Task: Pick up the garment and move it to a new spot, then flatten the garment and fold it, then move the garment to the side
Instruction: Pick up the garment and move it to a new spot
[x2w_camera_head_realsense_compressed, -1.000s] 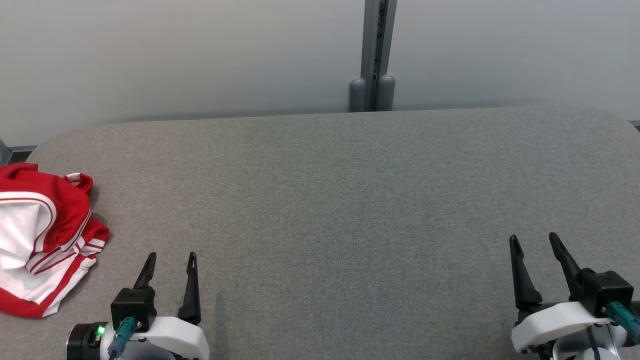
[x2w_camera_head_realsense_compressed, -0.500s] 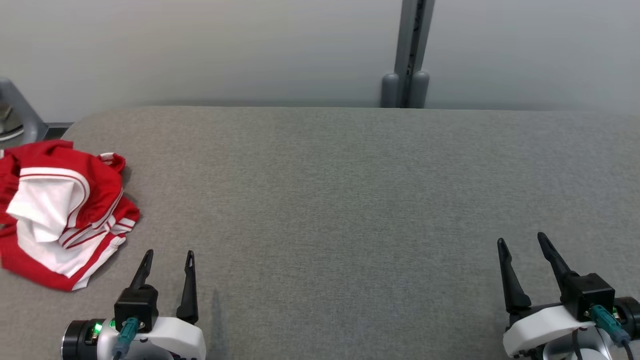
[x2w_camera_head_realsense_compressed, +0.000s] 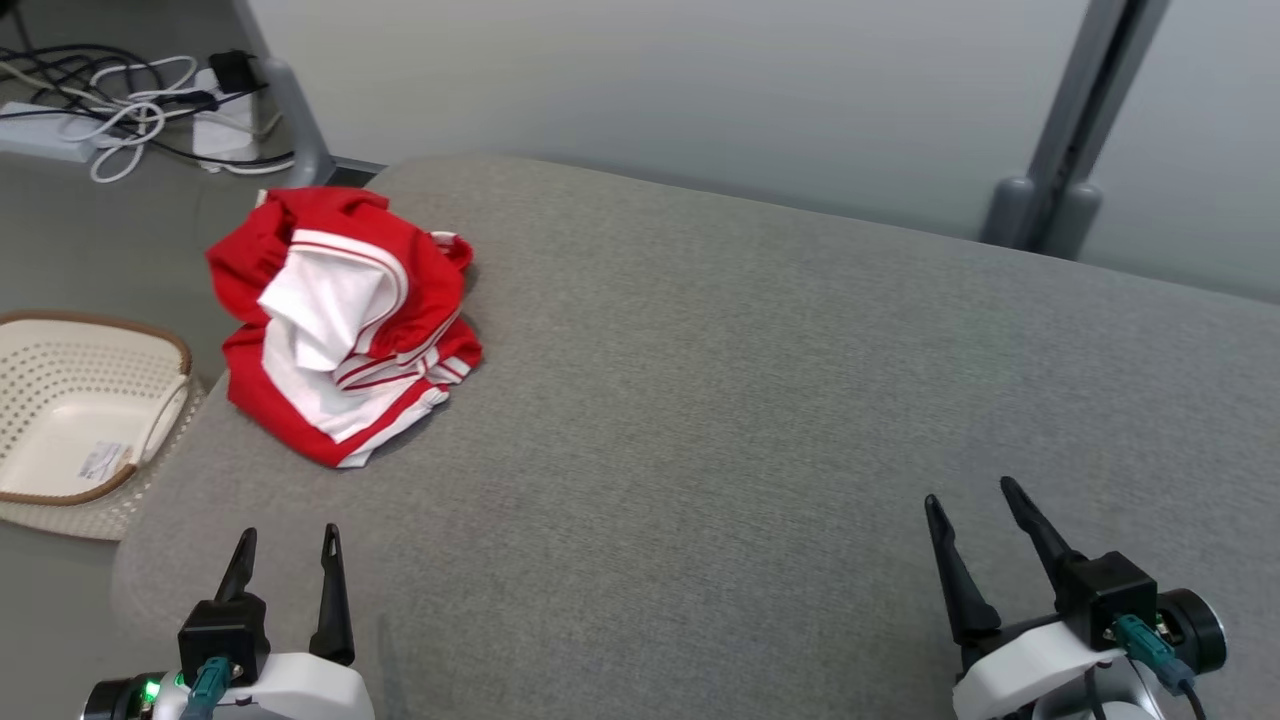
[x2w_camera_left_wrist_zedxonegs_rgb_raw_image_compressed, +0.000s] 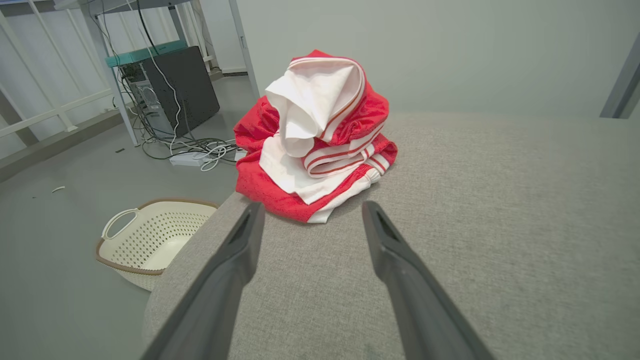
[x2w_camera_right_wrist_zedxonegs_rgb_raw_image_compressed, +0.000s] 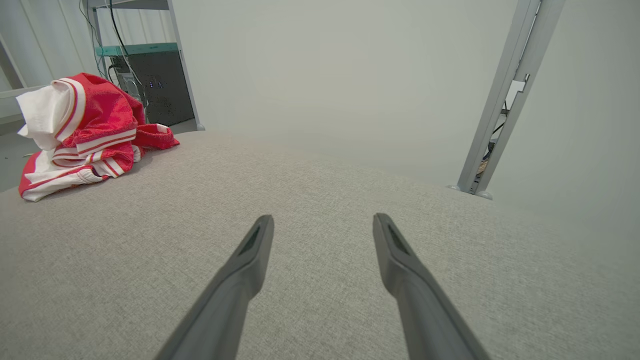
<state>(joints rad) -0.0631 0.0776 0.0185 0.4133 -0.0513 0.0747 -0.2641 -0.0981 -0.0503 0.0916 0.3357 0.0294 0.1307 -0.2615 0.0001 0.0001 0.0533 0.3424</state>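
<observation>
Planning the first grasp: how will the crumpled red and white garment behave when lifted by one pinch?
The garment is probably floppy: it lies in loose, heaped folds, so it should droop and unfurl. Its thin-looking fabric suggests little weight. On the cloth-covered table it may drag and bunch rather than slide if pushed.

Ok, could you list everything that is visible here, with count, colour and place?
garment: one, red and white, crumpled, table's far left corner
table: one, grey, before the robot
basket: one, cream, brown rim, floor left of table
cables: several, black and white, floor beyond basket
computer case: one, black, floor near cables
post: one, grey, wall behind table
left gripper: one, dark, open, at table's near left
right gripper: one, dark, open, at table's near right
</observation>
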